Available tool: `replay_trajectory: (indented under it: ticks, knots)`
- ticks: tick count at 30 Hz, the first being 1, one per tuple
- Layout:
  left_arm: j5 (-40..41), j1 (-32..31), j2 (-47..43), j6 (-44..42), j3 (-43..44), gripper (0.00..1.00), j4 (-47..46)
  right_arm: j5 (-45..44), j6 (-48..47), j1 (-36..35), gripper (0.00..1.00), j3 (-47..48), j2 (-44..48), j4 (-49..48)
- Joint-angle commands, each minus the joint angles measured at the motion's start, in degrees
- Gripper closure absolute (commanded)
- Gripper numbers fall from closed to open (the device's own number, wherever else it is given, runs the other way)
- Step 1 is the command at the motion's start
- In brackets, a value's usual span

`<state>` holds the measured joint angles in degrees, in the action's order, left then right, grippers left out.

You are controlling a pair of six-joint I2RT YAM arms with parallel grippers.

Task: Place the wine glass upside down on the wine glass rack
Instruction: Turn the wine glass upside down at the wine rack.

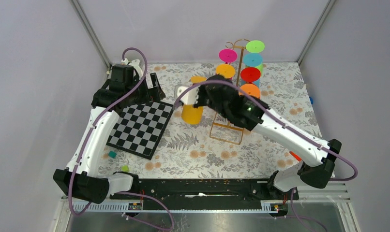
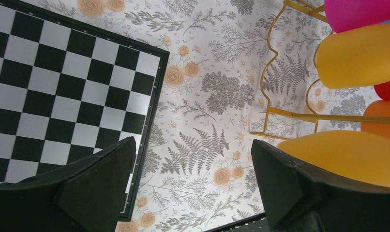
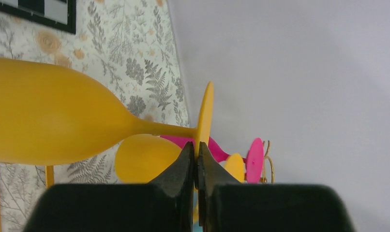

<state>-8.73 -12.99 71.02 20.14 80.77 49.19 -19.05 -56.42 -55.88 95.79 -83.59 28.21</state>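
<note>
Right gripper (image 3: 197, 149) clamps the wine glass (image 3: 52, 116) by its foot rim, apparently thinly; it could swing loose against the wine glass rack (image 2: 299, 114). Left gripper (image 2: 192, 143) gapes empty.

High rear overview, two close wrist views; floral table (image 1: 202, 145) common throughout.

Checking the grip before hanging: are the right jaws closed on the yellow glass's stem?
No: the jaws pinch the edge of the wine glass's round foot, with the stem bare.
</note>
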Motion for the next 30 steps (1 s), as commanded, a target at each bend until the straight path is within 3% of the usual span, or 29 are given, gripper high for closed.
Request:
replay_trajectory:
  ticks: [1, 9, 14, 18, 26, 30]
  knots:
    - [-3.9, 0.51, -0.4, 4.67, 2.05, 0.01, -1.37, -9.96, -9.49, -4.16, 1.0, -6.15, 3.09, -11.92]
    - [-9.59, 0.6, -0.31, 9.6, 2.35, 0.01, -3.61, -21.48, -22.43, -9.99, 1.0, -14.56, 0.65, -26.74]
    - [-18.0, 1.75, -0.88, 14.69, 1.94, 0.01, -7.39, -26.11, -27.79, -12.76, 1.0, -18.19, -0.33, -38.16]
    - [-27.36, 4.14, -2.22, 22.12, -0.57, 0.01, -16.87, -27.91, -32.23, -13.76, 1.0, -24.07, 0.58, -50.0]
    - [-41.46, 5.0, -1.77, 42.03, -5.07, 0.17, -38.56, -29.52, -37.15, -14.7, 1.0, -28.47, 2.02, -58.11]
    - [-43.96, 4.01, -1.11, 44.31, -5.72, 0.25, -41.79, -29.73, -37.42, -14.7, 1.0, -28.3, 2.05, -57.1]
